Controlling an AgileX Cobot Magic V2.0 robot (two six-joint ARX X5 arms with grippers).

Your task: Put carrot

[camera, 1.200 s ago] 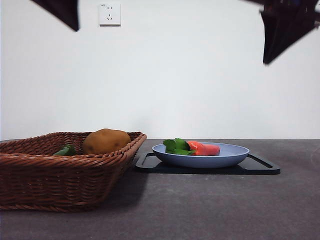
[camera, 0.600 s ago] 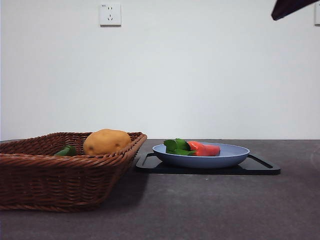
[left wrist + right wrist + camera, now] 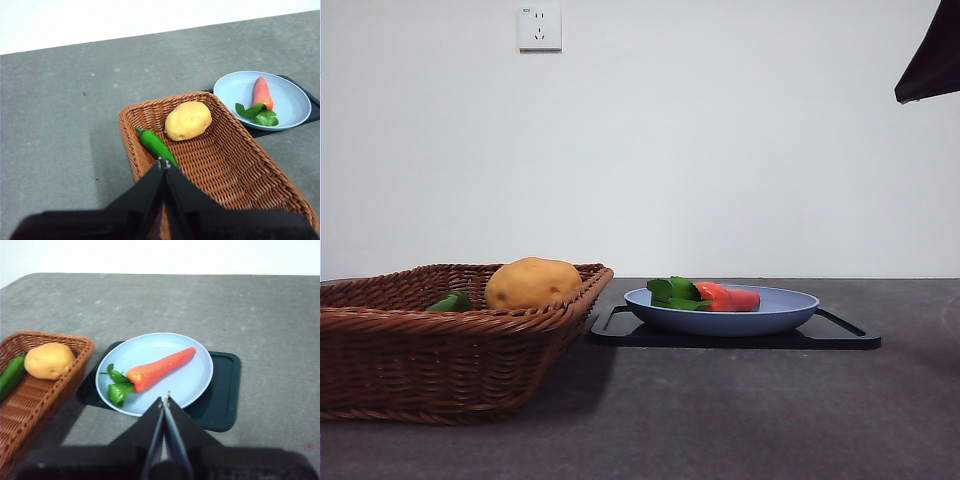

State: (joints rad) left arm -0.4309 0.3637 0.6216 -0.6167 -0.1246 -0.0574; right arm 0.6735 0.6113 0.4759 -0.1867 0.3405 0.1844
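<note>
The carrot, orange-red with green leaves at one end, lies on the light blue plate. That plate rests on a black tray. My right gripper hovers high to the right of the plate, shut and holding nothing; in the front view it shows only as a dark tip at the top right corner. My left gripper is shut and empty, raised over the wicker basket.
The brown wicker basket at the left holds a yellow-brown potato and a green pepper. A white wall socket sits on the back wall. Grey tabletop surrounds everything.
The left dark arm tip has moved out of the front view; only a small tip remains at the top right corner. The carrot, plate and basket have not moved.
</note>
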